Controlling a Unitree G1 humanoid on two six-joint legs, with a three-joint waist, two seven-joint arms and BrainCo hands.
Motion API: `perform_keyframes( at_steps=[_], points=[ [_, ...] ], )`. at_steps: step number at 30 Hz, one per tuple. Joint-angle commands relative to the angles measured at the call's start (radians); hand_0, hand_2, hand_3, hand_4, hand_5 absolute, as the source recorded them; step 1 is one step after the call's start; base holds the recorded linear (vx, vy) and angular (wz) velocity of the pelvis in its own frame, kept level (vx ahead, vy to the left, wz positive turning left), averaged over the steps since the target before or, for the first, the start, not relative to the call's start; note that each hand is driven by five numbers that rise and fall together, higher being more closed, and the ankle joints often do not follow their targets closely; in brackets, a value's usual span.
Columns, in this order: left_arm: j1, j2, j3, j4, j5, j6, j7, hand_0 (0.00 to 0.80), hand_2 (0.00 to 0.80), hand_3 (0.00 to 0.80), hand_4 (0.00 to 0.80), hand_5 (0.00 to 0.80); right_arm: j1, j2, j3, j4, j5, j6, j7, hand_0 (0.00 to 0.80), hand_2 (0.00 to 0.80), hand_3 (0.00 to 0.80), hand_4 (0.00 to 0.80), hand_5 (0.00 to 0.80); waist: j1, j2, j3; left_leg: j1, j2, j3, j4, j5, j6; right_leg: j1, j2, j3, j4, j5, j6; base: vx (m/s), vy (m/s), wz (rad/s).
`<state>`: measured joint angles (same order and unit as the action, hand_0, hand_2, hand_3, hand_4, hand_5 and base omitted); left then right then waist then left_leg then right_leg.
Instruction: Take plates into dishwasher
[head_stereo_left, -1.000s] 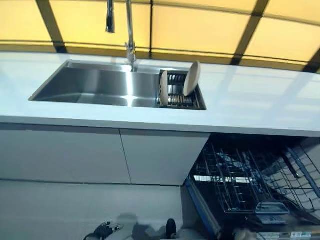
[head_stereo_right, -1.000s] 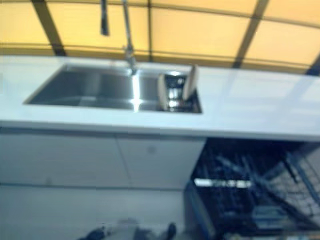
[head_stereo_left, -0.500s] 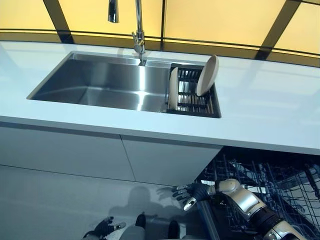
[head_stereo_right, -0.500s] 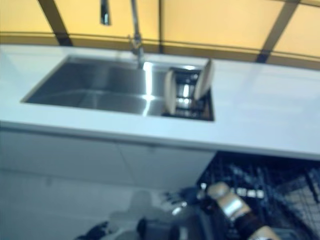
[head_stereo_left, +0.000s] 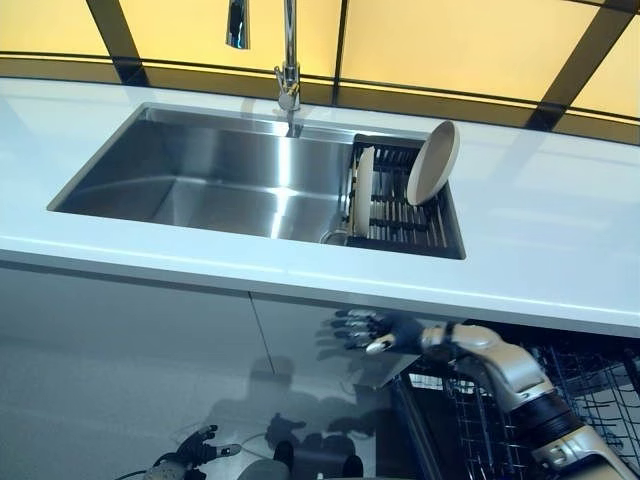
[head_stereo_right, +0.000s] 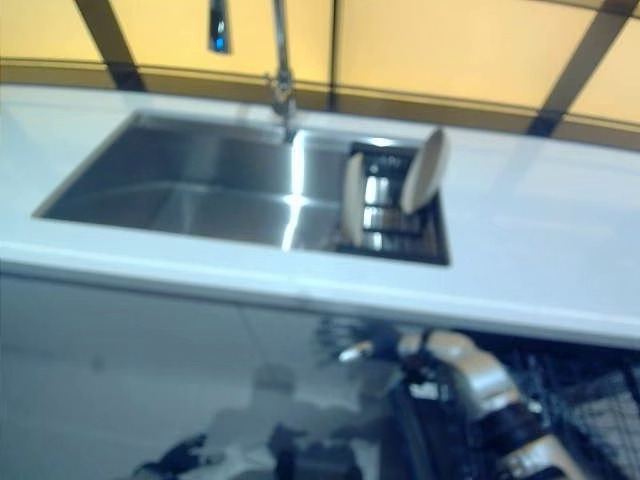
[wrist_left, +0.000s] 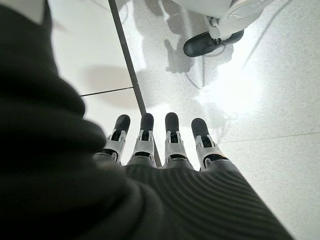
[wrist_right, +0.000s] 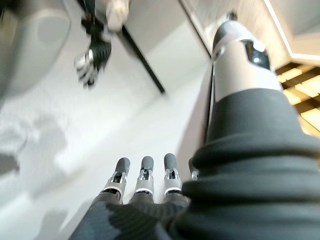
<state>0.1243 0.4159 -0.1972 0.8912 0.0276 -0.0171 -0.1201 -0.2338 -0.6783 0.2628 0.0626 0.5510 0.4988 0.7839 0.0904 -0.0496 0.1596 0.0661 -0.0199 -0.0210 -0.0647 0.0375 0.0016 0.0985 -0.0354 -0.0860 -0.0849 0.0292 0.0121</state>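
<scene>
Two cream plates stand in a dark rack (head_stereo_left: 407, 211) at the right end of the steel sink (head_stereo_left: 215, 180): one upright (head_stereo_left: 364, 189), one leaning at the rack's far right (head_stereo_left: 433, 162). The dishwasher's wire rack (head_stereo_left: 520, 420) is pulled out below the counter at the right. My right hand (head_stereo_left: 378, 332) is open and empty, fingers spread, raised in front of the cabinet just under the counter edge, below the plates. My left hand (head_stereo_left: 193, 447) hangs low near the floor, open and empty; its fingers (wrist_left: 171, 135) are straight in the left wrist view.
A white counter (head_stereo_left: 540, 240) runs around the sink, with a tall tap (head_stereo_left: 288, 60) behind it. White cabinet doors (head_stereo_left: 130, 330) stand below at the left. Yellow panels with dark frames line the back wall.
My right hand has risen from beside the dishwasher rack up to just below the counter edge. The camera has shifted, so the whole scene sits differently.
</scene>
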Motion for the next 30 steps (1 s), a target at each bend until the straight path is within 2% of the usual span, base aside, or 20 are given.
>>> perform_keyframes(
  at_steps=[1,3,4,6,8,11,12,13,15,16,17,19,21,22,24,25,28,30],
  points=[
    [-0.012,0.068,0.024,0.051,0.012,-0.027,-0.031,0.000,0.000,0.000,0.000,0.000,-0.045,-0.097,-0.117,-0.062,0.092,-0.034,0.033,0.000,0.000,0.000,0.000,0.000,-0.021,-0.014,-0.062,-0.053,0.046,0.005,0.131,-0.068,-0.026,0.011,-0.080,0.003,0.127,-0.065,0.087,0.028,0.021,-0.09],
    [-0.017,0.089,0.037,0.049,0.007,-0.028,-0.050,0.000,0.000,0.000,0.000,0.000,-0.047,-0.140,-0.155,-0.075,0.150,-0.065,0.039,0.000,0.000,0.000,0.000,0.000,-0.029,-0.013,-0.061,-0.050,0.048,0.011,0.133,-0.073,-0.027,0.010,-0.083,0.004,0.126,-0.062,0.089,0.021,0.016,-0.09],
    [-0.017,0.095,0.041,0.047,0.006,-0.027,-0.057,0.000,0.000,0.000,0.000,0.000,-0.053,-0.155,-0.171,-0.079,0.172,-0.055,0.046,0.000,0.000,0.000,0.000,0.000,-0.032,-0.013,-0.061,-0.048,0.048,0.013,0.133,-0.075,-0.027,0.010,-0.083,0.004,0.126,-0.062,0.089,0.027,0.020,-0.11],
    [-0.016,0.122,0.060,0.044,0.011,-0.031,-0.089,0.000,0.000,0.000,0.000,0.000,-0.076,-0.201,-0.245,-0.067,0.309,-0.107,0.058,0.000,0.000,0.000,0.000,0.000,-0.039,-0.012,-0.063,-0.042,0.049,0.018,0.140,-0.088,-0.027,0.009,-0.088,0.003,0.126,-0.063,0.090,0.058,0.037,-0.10],
    [-0.011,0.138,0.068,0.043,0.019,-0.038,-0.109,0.000,0.000,0.000,0.000,0.000,-0.125,-0.216,-0.325,-0.025,0.458,-0.144,0.012,0.000,0.000,0.000,0.000,0.000,-0.042,-0.009,-0.066,-0.040,0.046,0.019,0.158,-0.107,-0.025,0.012,-0.094,0.002,0.128,-0.067,0.091,0.088,0.057,-0.05],
    [-0.010,0.154,0.071,0.046,0.025,-0.052,-0.134,0.000,0.000,0.000,0.000,0.000,-0.229,-0.226,-0.402,0.023,0.674,-0.205,-0.149,0.000,0.000,0.000,0.000,0.000,-0.037,-0.006,-0.073,-0.049,0.034,0.020,0.188,-0.123,-0.019,0.011,-0.107,-0.002,0.130,-0.060,0.095,0.074,0.076,-0.06],
    [-0.014,0.161,0.074,0.054,0.027,-0.061,-0.150,0.000,0.000,0.000,0.000,0.000,-0.290,-0.232,-0.428,0.054,0.714,-0.246,-0.238,0.000,0.000,0.000,0.000,0.000,-0.032,-0.003,-0.081,-0.045,0.029,0.025,0.194,-0.134,-0.015,0.017,-0.115,-0.008,0.129,-0.061,0.100,0.047,0.075,-0.05],
    [-0.015,0.160,0.074,0.055,0.027,-0.062,-0.151,0.000,0.000,0.000,0.000,0.000,-0.296,-0.233,-0.427,0.056,0.716,-0.249,-0.243,0.000,0.000,0.000,0.000,0.000,-0.032,-0.002,-0.080,-0.045,0.029,0.025,0.195,-0.134,-0.015,0.018,-0.115,-0.008,0.129,-0.061,0.100,0.089,0.105,-0.05],
    [-0.024,0.173,0.061,0.061,0.018,-0.078,-0.173,0.000,0.000,0.000,0.000,0.000,-0.364,-0.263,-0.457,0.079,0.759,-0.318,-0.412,0.000,0.000,0.000,0.000,0.000,-0.033,0.010,-0.090,-0.039,0.018,0.025,0.192,-0.141,0.000,0.017,-0.121,-0.006,0.153,-0.070,0.106,0.093,0.132,-0.05],
    [-0.025,0.176,0.060,0.061,0.017,-0.080,-0.177,0.000,0.000,0.000,0.000,0.000,-0.373,-0.269,-0.459,0.086,0.765,-0.318,-0.422,0.000,0.000,0.000,0.000,0.000,-0.033,0.011,-0.090,-0.037,0.016,0.024,0.191,-0.140,0.003,0.016,-0.121,-0.004,0.157,-0.071,0.107,0.108,0.166,0.00],
    [-0.031,0.195,0.049,0.061,0.016,-0.096,-0.196,0.000,0.000,0.000,0.000,0.000,-0.416,-0.295,-0.472,0.116,0.808,-0.338,-0.509,0.000,0.000,0.000,0.000,0.000,-0.038,0.019,-0.096,-0.029,0.003,0.017,0.173,-0.132,0.018,0.004,-0.122,0.005,0.193,-0.063,0.113,0.083,0.144,0.04],
    [-0.042,0.216,0.029,0.050,0.012,-0.100,-0.206,0.000,0.000,0.000,0.000,0.000,-0.469,-0.319,-0.465,0.148,0.785,-0.355,-0.627,0.000,0.000,0.000,0.000,0.000,-0.044,0.029,-0.089,-0.009,-0.012,0.010,0.137,-0.113,0.030,-0.064,-0.143,0.005,0.324,0.031,0.136,0.068,0.144,0.02],
    [-0.041,0.222,0.023,0.035,0.012,-0.091,-0.200,0.000,0.000,0.000,0.000,0.000,-0.502,-0.333,-0.441,0.168,0.748,-0.358,-0.660,0.000,0.000,0.000,0.000,0.000,-0.049,0.039,-0.081,0.009,-0.011,0.013,0.112,-0.100,0.029,-0.113,-0.129,0.007,0.384,0.052,0.136,0.069,0.083,0.00],
    [-0.041,0.226,0.012,0.030,0.001,-0.080,-0.188,0.000,0.000,0.000,0.000,0.000,-0.535,-0.346,-0.414,0.190,0.734,-0.355,-0.692,0.000,0.000,0.000,0.000,0.000,-0.052,0.041,-0.079,0.030,-0.011,0.014,0.089,-0.096,0.026,-0.122,-0.110,0.003,0.374,0.033,0.136,0.141,0.053,-0.07],
    [-0.048,0.219,-0.009,0.033,-0.030,-0.057,-0.161,0.000,0.000,0.000,0.000,0.000,-0.618,-0.369,-0.341,0.238,0.698,-0.353,-0.738,0.000,0.000,0.000,0.000,0.000,-0.059,0.037,-0.074,0.053,-0.013,0.012,0.056,-0.073,0.014,-0.135,-0.083,-0.015,0.278,0.048,0.131,0.133,-0.011,-0.19],
    [-0.052,0.213,-0.014,0.042,-0.042,-0.054,-0.150,0.000,0.000,0.000,0.000,0.000,-0.668,-0.381,-0.300,0.266,0.697,-0.326,-0.766,0.000,0.000,0.000,0.000,0.000,-0.059,0.033,-0.075,0.073,-0.012,0.015,0.038,-0.082,0.006,-0.139,-0.074,-0.031,0.211,0.042,0.128,0.111,-0.049,-0.28],
    [-0.085,0.164,-0.026,0.087,-0.057,-0.056,-0.111,0.000,0.000,0.000,0.000,0.000,-0.769,-0.402,-0.203,0.327,0.659,-0.252,-0.836,0.000,0.000,0.000,0.000,0.000,-0.060,0.016,-0.075,0.046,-0.019,0.013,0.029,-0.065,0.007,-0.112,-0.052,0.001,0.124,0.050,0.104,0.066,-0.073,-0.25],
    [-0.096,0.152,-0.035,0.091,-0.038,-0.057,-0.117,0.000,0.000,0.000,0.000,0.000,-0.808,-0.420,-0.169,0.383,0.620,-0.223,-0.842,0.000,0.000,0.000,0.000,0.000,-0.053,0.010,-0.088,0.050,-0.021,0.014,0.005,-0.064,0.004,-0.091,-0.046,-0.012,0.080,0.053,0.101,0.051,-0.033,0.05]
  ],
)
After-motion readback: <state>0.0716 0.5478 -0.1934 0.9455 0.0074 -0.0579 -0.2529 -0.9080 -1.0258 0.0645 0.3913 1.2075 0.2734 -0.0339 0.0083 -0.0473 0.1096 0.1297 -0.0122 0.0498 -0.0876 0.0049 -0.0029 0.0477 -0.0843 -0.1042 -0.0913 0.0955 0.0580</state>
